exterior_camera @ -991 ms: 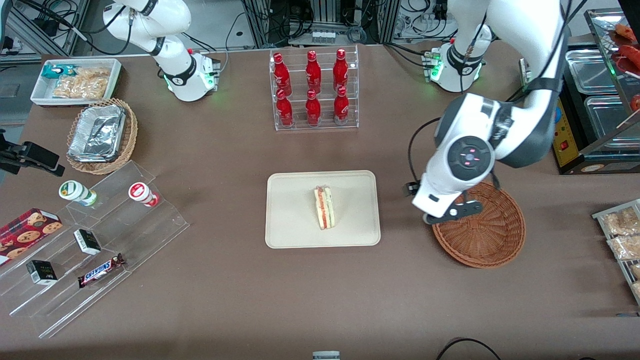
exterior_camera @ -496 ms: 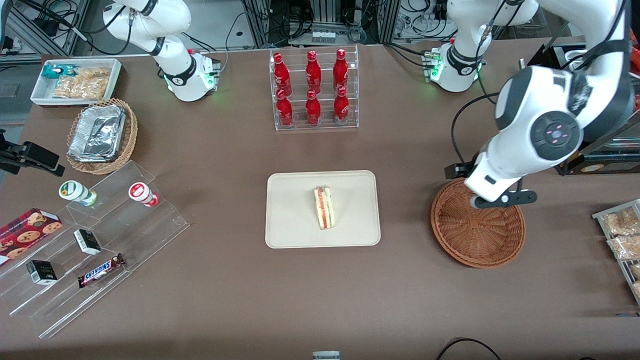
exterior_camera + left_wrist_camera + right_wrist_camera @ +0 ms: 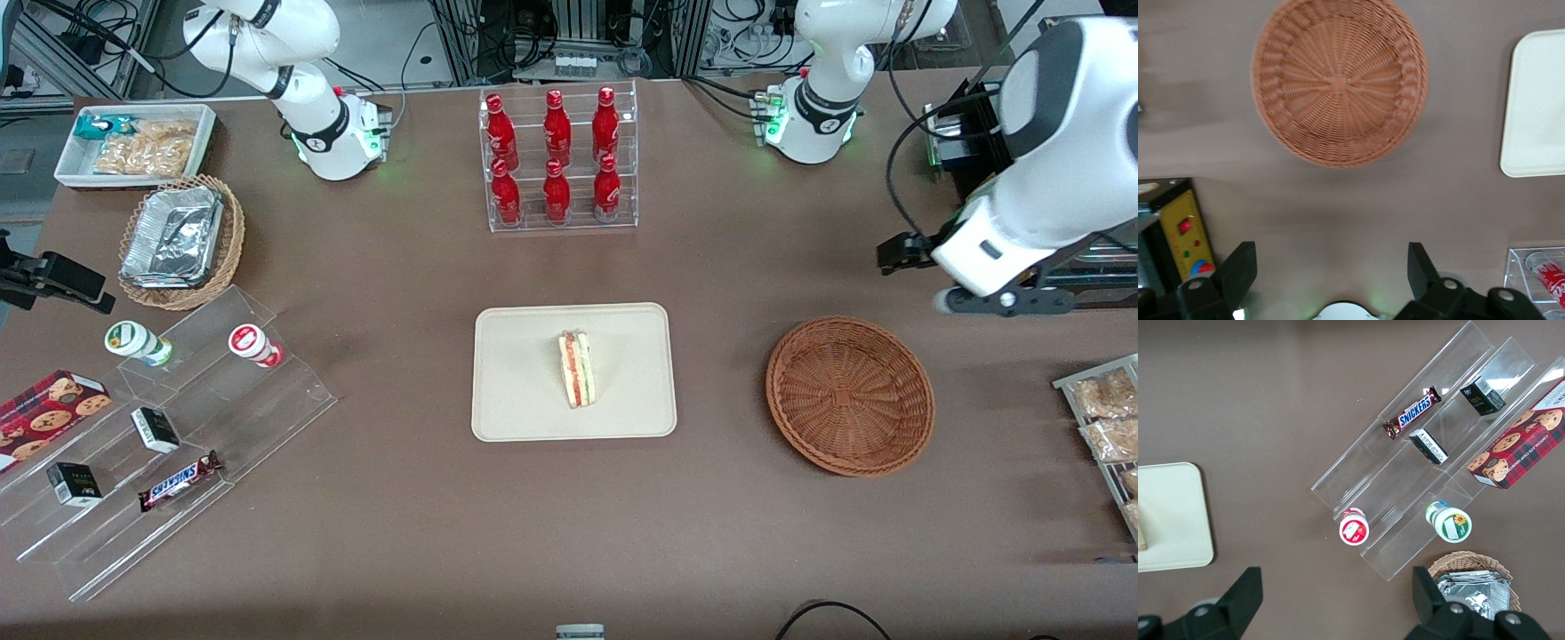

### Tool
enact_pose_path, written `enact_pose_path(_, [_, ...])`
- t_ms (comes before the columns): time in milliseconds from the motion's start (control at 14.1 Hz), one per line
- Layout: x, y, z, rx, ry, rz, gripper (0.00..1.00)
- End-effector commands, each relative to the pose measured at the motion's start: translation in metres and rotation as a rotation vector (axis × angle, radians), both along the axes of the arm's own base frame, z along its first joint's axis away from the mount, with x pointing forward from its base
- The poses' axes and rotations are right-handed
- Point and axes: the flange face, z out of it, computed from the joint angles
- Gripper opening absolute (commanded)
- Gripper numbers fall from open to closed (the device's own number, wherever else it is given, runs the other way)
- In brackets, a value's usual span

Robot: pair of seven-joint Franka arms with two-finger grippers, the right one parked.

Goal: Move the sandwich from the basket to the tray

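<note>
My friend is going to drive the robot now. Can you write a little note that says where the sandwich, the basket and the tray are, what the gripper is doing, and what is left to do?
Gripper: open, holding nothing, raised above the table, farther from the front camera than the basket, toward the working arm's end.
Sandwich: lying on the tray, near its middle.
Basket: empty, beside the tray on the table, toward the working arm's end.
Done: the sandwich is out of the basket and on the tray.
Left: nothing of the job seems to remain; probably just park the arm.
</note>
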Motion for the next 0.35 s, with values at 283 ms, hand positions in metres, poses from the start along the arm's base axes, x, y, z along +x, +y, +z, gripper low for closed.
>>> enact_pose_path(283, [-0.001, 0.042, 0.041, -0.024, -0.084, 0.035, 1.00])
